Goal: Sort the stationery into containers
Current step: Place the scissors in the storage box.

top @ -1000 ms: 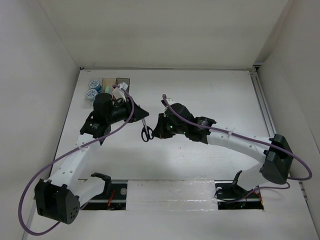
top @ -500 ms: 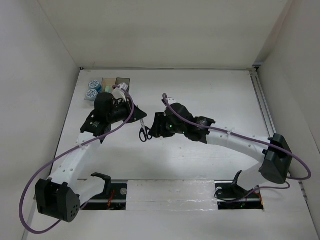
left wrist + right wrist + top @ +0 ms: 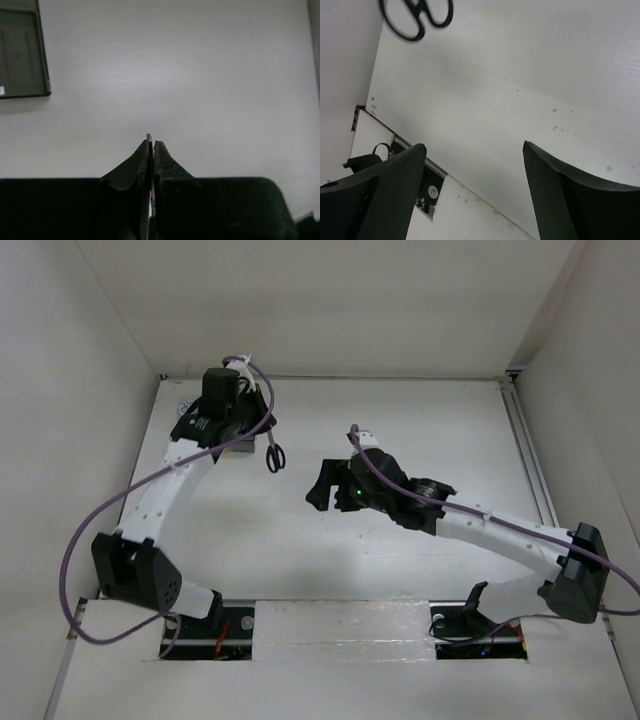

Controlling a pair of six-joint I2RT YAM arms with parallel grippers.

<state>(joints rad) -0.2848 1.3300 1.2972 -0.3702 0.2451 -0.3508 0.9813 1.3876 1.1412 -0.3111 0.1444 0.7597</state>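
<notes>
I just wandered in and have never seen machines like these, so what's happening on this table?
Two robot arms are sorting stationery. The left arm has its jaws shut on the blade of a small pair of black-handled scissors. The scissors hang above the back left of the table, close to a smoky dark bin. The right arm hovers over the middle of the table, its jaws wide open and empty. The scissors are not yet in a bin.
</notes>
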